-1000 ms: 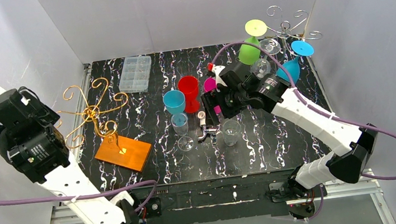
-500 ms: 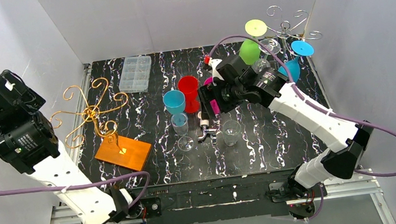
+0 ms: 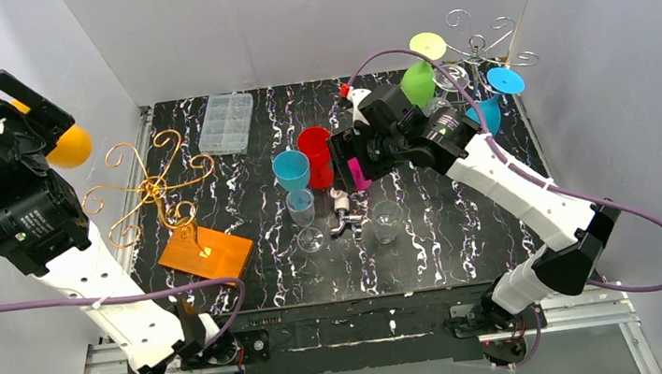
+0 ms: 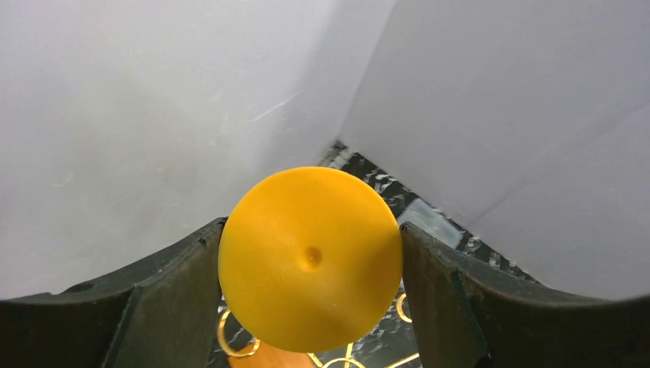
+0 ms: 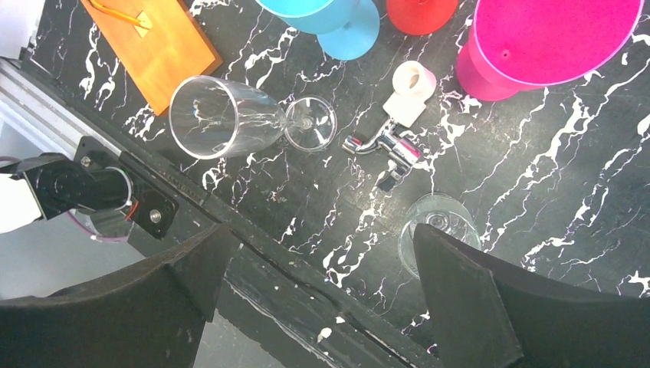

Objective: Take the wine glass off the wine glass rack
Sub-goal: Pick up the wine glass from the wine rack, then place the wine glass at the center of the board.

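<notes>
Over the last second the left arm has swung up and back. That has carried the orange wine glass [image 3: 70, 147] into the overhead view, where it was hidden behind the arm a second ago. The left tool [image 4: 310, 261] is pinching the glass. In the wrist view a round yellow-orange face with a small dimple fills the gap, and both dark fingers [image 4: 180, 295] lie against its sides. That face is the foot of the glass. The glass now hangs in the air above and to the left of the gold wire rack [image 3: 150, 184], well apart from its curls, and the rack stands empty on its orange base plate [image 3: 207, 255]. This suggests that the lift-off itself is done, leaving only the glass to be handed to the right tool. The right arm has only drifted a little over the middle of the table. The right tool [image 5: 320, 257] is spread wide with nothing between its fingers, hovering above the clear glasses standing there. It seems to be waiting to take the glass from the left tool.
</notes>
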Robot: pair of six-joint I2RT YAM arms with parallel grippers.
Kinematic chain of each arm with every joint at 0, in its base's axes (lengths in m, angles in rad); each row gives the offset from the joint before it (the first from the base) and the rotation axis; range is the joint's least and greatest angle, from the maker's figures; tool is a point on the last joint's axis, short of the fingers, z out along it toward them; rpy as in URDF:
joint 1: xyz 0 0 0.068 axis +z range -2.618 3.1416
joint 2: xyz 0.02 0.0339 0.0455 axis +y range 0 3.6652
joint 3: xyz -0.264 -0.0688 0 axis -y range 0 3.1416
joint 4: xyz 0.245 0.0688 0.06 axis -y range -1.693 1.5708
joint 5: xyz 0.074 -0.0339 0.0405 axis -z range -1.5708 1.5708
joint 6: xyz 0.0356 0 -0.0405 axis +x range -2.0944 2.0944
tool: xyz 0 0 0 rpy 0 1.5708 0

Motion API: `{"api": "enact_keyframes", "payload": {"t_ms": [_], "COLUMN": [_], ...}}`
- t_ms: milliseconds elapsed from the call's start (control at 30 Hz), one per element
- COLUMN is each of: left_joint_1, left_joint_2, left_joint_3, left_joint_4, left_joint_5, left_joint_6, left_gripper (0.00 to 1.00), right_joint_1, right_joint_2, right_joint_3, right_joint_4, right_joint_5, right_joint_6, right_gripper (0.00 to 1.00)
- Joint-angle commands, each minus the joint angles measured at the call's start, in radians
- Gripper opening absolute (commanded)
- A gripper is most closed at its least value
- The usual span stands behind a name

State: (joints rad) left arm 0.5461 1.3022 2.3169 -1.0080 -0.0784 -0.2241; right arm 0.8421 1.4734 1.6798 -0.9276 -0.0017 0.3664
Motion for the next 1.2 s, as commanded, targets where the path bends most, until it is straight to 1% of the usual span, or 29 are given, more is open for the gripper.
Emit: {"api": "enact_keyframes", "payload": {"t_ms": [0, 133, 200, 300, 433, 500, 600, 767, 833, 900, 967, 1167], "left_joint_1": [-0.012, -0.06, -0.119, -0.179, -0.264, -0.3, -0.333, -0.381, -0.392, -0.398, -0.414, -0.474], "left_joint_2": [0.011, 0.029, 0.044, 0.059, 0.09, 0.103, 0.116, 0.119, 0.109, 0.095, 0.071, 0.012], "left_joint_3": [0.013, -0.007, -0.006, -0.031, -0.039, -0.043, -0.062, -0.12, -0.146, -0.185, -0.247, -0.392], "left_joint_4": [0.137, 0.21, 0.227, 0.273, 0.293, 0.298, 0.31, 0.349, 0.367, 0.396, 0.453, 0.58], "left_joint_5": [0.191, 0.302, 0.321, 0.374, 0.419, 0.445, 0.516, 0.635, 0.677, 0.723, 0.762, 0.833], "left_joint_6": [-0.099, -0.184, -0.204, -0.254, -0.311, -0.339, -0.399, -0.501, -0.535, -0.572, -0.625, -0.714], "left_gripper": [0.64, 0.64, 0.64, 0.64, 0.64, 0.64, 0.64, 0.64, 0.64, 0.64, 0.65, 0.65], "right_joint_1": [0.003, 0.003, 0.003, 0.002, -0.005, -0.026, -0.061, -0.132, -0.15, -0.16, -0.165, -0.172], "right_joint_2": [-0.005, 0.0, 0.005, 0.014, 0.016, 0.015, 0.015, -0.011, -0.022, -0.034, -0.05, -0.132], "right_joint_3": [0.048, 0.074, 0.09, 0.115, 0.146, 0.146, 0.139, 0.038, 0.007, -0.016, -0.04, -0.165], "right_joint_4": [0.034, 0.081, 0.116, 0.176, 0.268, 0.333, 0.452, 0.757, 0.877, 0.955, 0.996, 1.138], "right_joint_5": [0.043, 0.051, 0.051, 0.055, 0.054, 0.016, -0.097, -0.303, -0.36, -0.387, -0.397, -0.417], "right_joint_6": [0.023, 0.045, 0.058, 0.077, 0.098, 0.116, 0.143, 0.267, 0.324, 0.362, 0.391, 0.487], "right_gripper": [0.98, 0.98, 0.98, 0.98, 0.98, 0.98, 0.99, 0.98, 0.98, 0.98, 0.98, 0.98]}}
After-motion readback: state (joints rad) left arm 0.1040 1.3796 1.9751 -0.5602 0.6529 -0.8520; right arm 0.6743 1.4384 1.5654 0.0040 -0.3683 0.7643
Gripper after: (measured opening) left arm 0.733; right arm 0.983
